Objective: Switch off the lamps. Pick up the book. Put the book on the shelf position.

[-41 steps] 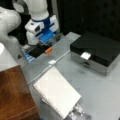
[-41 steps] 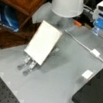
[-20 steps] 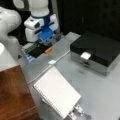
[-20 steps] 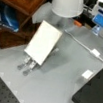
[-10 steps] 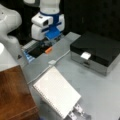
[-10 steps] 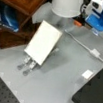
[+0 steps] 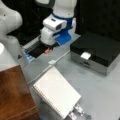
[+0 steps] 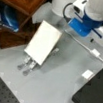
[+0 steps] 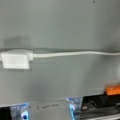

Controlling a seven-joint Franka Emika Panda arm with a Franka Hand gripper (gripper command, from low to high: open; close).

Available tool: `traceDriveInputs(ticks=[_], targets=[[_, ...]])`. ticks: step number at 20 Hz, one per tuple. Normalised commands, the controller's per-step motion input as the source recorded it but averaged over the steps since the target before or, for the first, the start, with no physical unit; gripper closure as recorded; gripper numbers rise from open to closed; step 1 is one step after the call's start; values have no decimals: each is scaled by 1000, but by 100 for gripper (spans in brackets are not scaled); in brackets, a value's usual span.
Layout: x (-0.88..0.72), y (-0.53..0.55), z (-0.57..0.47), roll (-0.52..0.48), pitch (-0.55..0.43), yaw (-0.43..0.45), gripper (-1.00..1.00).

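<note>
Arm has swung toward a front view's right since two seconds ago; book unmoved. Near first: book (image 7: 57, 94) leans tilted on metal stand (image 7: 78, 112), well apart from the pincer (image 7: 51, 47), wood block (image 7: 15, 96) beside it. Switch (image 9: 15, 60) with white cable (image 9: 75, 53) lies on the table (image 7: 100, 90) just below the pincer. Black box (image 7: 96, 48) farther off. Pincer fingers wide apart. Arm bent low over the table.

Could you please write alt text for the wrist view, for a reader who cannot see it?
A white cable runs across a grey table to a small white rectangular switch at left. An orange piece shows at lower right; the gripper's two fingertips show well apart at the bottom edge.
</note>
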Motion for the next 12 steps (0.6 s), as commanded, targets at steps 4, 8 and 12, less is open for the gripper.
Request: traceDriveInputs(ticks=[4,8,12], targets=[[385,-9,100,-613,308,83,-100],[337,28,15,-610,255,76,-100],[335,32,-29,-522,193,20,-100]])
